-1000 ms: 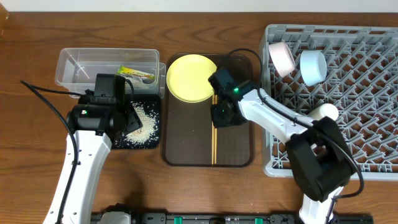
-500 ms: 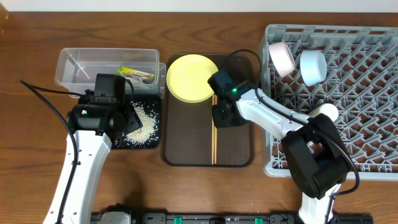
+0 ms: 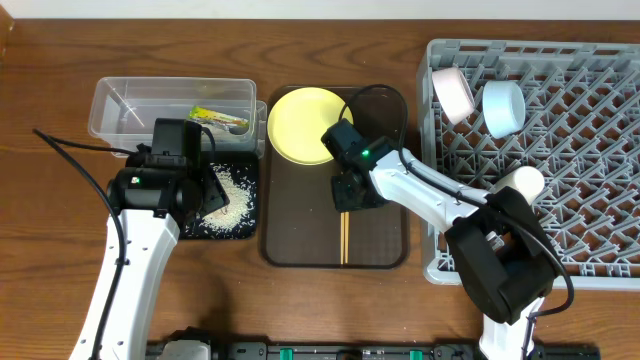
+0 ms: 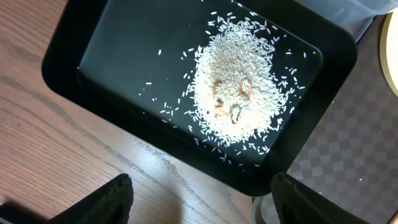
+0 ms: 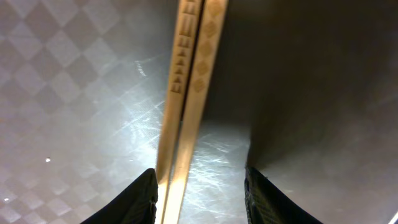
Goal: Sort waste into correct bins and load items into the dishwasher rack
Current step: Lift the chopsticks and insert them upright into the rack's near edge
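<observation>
Two wooden chopsticks (image 3: pixel 344 238) lie side by side on the brown serving tray (image 3: pixel 300 240). My right gripper (image 3: pixel 347 195) is open low over their upper half; in the right wrist view the chopsticks (image 5: pixel 189 93) run between the fingers (image 5: pixel 200 198), close to the left finger. The yellow plate (image 3: pixel 300 122) sits at the tray's far end. My left gripper (image 4: pixel 199 202) is open and empty above the black tray (image 4: pixel 99 56), which holds a heap of rice grains (image 4: pixel 239 93). The clear tub (image 3: pixel 130 100) holds the green-and-yellow wrapper (image 3: pixel 218 118). The grey rack (image 3: pixel 600 190) holds a light pink bowl (image 3: pixel 452 92), a light blue bowl (image 3: pixel 503 106) and a white cup (image 3: pixel 522 181).
The clear tub and black tray (image 3: pixel 235 225) stand left of the serving tray; the rack stands right of it. Bare wooden table (image 3: pixel 50 250) lies at the left and front. A cable (image 3: pixel 70 145) runs over the table near my left arm.
My right gripper has shifted a little to the left and toward the front along the chopsticks. The left arm has not moved.
</observation>
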Available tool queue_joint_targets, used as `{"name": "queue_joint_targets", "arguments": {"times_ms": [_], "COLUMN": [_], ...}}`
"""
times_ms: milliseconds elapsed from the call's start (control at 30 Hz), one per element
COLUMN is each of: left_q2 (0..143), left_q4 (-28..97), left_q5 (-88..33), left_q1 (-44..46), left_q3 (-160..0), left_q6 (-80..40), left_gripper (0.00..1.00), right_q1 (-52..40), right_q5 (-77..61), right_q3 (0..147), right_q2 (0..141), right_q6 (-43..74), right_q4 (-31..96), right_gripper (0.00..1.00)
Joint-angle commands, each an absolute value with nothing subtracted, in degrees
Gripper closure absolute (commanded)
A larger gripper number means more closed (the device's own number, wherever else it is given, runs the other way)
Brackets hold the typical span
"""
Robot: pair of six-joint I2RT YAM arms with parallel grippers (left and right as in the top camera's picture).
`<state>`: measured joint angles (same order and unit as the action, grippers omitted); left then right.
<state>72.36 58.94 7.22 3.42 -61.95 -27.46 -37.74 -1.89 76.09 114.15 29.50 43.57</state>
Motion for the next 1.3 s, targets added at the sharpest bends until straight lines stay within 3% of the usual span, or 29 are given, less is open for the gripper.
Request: {"name": "queue_joint_targets", "arguments": {"times_ms": [0,867,1133,1267], "left_q2": [72.25,72.25,72.25,72.25], "left_q4": [59.09,59.09,59.09,59.09], "left_q5": [7.09,7.07,7.07,7.07], "left_q1": [3.11,3.11,3.11,3.11], "left_q3": [-62.04,-62.04,-62.04,-62.04], "left_q6": [-28.38,-28.38,-28.38,-28.38], "left_gripper": [0.26,0.26,0.26,0.26], "right_q1": [-38.00,-38.63,-37.47,-36.51], "right_q5": [0.64,1.52,1.72,1.72], "right_q3": [75.94,73.32,73.32,73.32], "right_q2": [114.52,114.54,114.54,114.54], "right_q6": [31.29,31.27,31.27,31.27], "right_q4": [43.68,43.75,43.72,43.77], "right_gripper": [0.57,0.56,0.97,0.99]}}
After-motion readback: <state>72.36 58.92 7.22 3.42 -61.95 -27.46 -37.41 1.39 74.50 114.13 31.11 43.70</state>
